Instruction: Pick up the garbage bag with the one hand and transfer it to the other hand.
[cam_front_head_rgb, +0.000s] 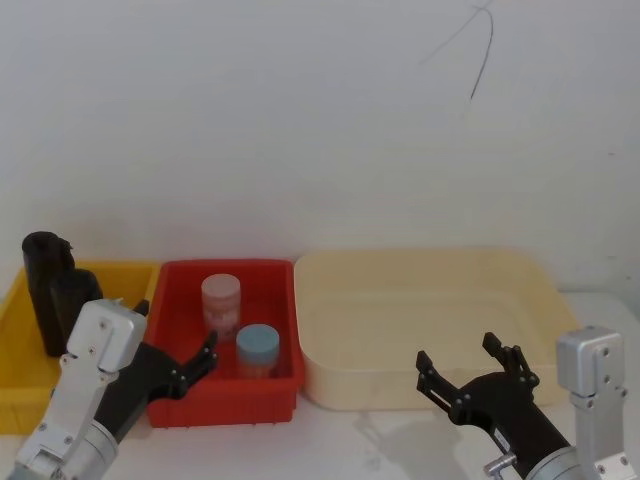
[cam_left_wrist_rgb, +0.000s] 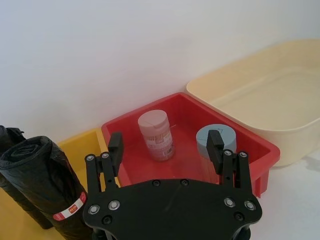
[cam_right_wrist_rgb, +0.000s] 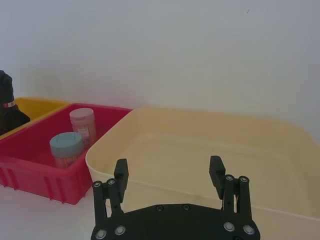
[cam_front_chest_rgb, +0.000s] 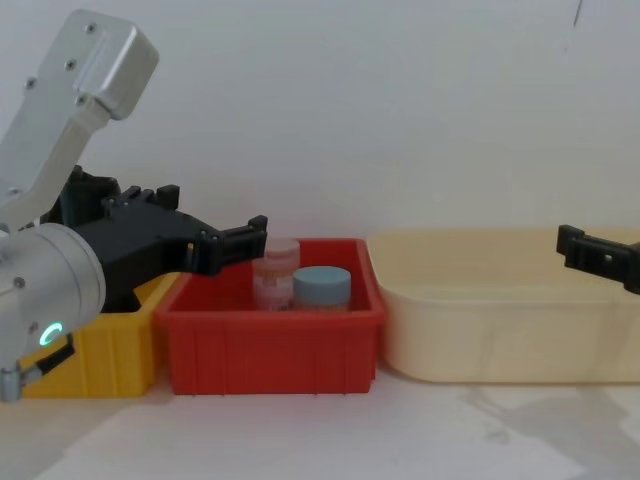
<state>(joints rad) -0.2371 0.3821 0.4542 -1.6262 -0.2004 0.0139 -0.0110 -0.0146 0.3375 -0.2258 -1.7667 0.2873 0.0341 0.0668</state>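
Evidently unpicked, the bag (cam_left_wrist_rgb: 40, 170) stands in the yellow bin (cam_front_head_rgb: 125, 270), lower left. The left gripper (cam_left_wrist_rgb: 165, 140) hovers nearby, fingers spread to grasp. The right gripper (cam_front_head_rgb: 456, 352) hangs open at lower right, likely to receive it.

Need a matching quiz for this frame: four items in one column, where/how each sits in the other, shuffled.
1 garbage bag
2 blue-lidded jar
3 left gripper
4 right gripper

A in the red bin
B open, at the cream tub's near side
C in the yellow bin
D open, above where the yellow bin meets the red bin

Pairs: 1-C, 2-A, 3-D, 4-B
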